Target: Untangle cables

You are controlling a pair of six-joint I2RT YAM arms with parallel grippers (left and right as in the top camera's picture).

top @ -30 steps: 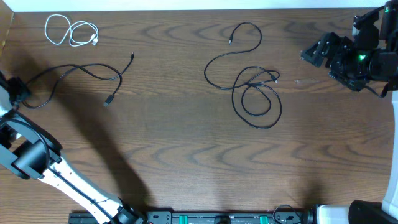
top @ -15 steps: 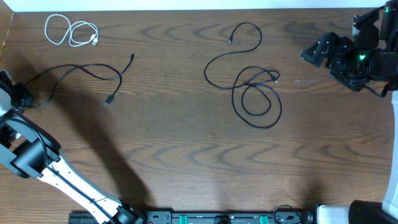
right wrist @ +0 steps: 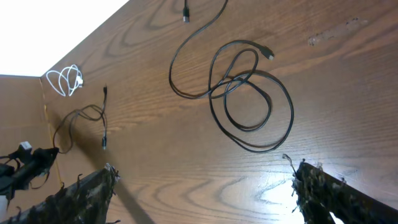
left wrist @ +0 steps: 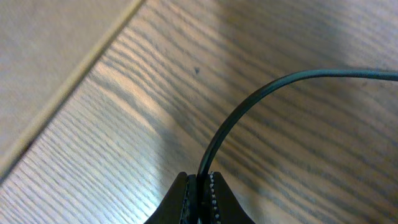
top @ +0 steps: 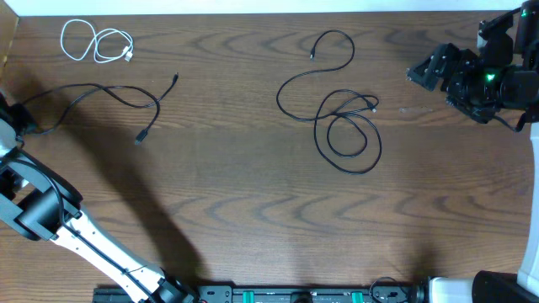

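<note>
Cables in three groups on the wooden table [top: 253, 210].

Far left: one black cable [top: 101, 93], lying in a loose wave. Two plug ends near each other toward the table's middle, the opposite bend pinched at the left edge by the left gripper [left wrist: 200, 186]. In the left wrist view, jaws shut tight on that black cable, the strand rising from between the fingertips and arching off to the right over the wood grain, close to the table's edge.

Top left corner: white cable [top: 95, 42], coiled in small loops side by side, well apart from the black one below it.

Centre right: tangle of black cable [top: 345, 126]. Several overlapping loops, one long tail curving up to a plug near the far edge, another plug poking out at the right of the loops. Number of strands in it hard to tell.

At the right edge, toward the far side, right gripper [top: 425, 71], well apart from the tangle, jaws spread wide and empty. Both fingers [right wrist: 81, 193] at the lower corners of the right wrist view, tangle and table visible between them.

Along the left side, left arm [top: 59, 223], white and black, stretched from the near edge up to the pinched cable.
</note>
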